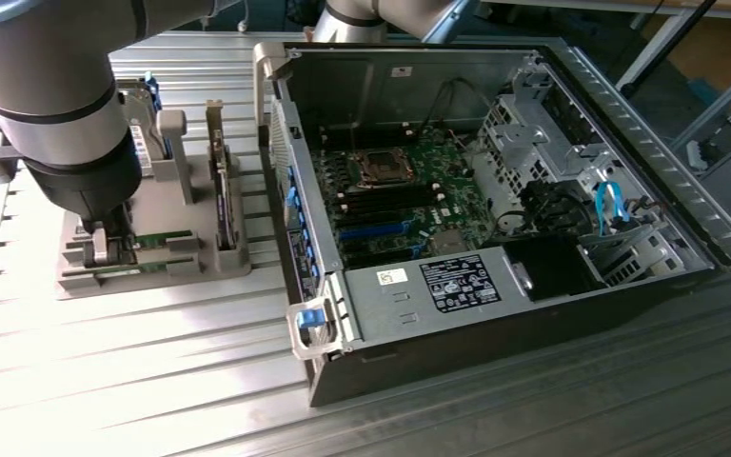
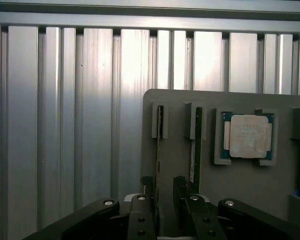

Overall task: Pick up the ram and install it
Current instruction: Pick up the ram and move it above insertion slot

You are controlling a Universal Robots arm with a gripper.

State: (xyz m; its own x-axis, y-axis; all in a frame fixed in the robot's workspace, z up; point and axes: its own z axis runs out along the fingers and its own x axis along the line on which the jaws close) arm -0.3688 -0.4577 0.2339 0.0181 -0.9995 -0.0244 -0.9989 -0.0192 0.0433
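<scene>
Inventory, bench as seen from the floor:

- Arm [image 1: 49,105]: grey, reaching down onto the holder
- Holder [image 1: 220,271]: grey slotted block, parts standing in it
- Gripper [image 1: 108,249]: low over the holder, on the side away from the case. Fingers [image 2: 180,186] are apart, one on each side of the ram, with a gap showing and no clamp on it
- Ram [image 2: 159,145]: thin green stick on edge in a holder slot, its near end between the fingers. It is seated and not lifted
- Second stick [image 2: 195,145]: on edge in the next slot of the holder, parallel to the ram, just outside one finger
- Processor [image 2: 247,136]: square, silver-topped, flat in a holder pocket, on the far side of the second stick from the ram
- Card [image 1: 222,195]: dark, upright in the holder, on its case side
- Case [image 1: 279,133]: open, on its side, just beside the holder at the exterior view's right
- Motherboard [image 1: 385,195]: green, inside the case
- Table [image 1: 149,381]: ribbed aluminium, carrying holder and case
</scene>
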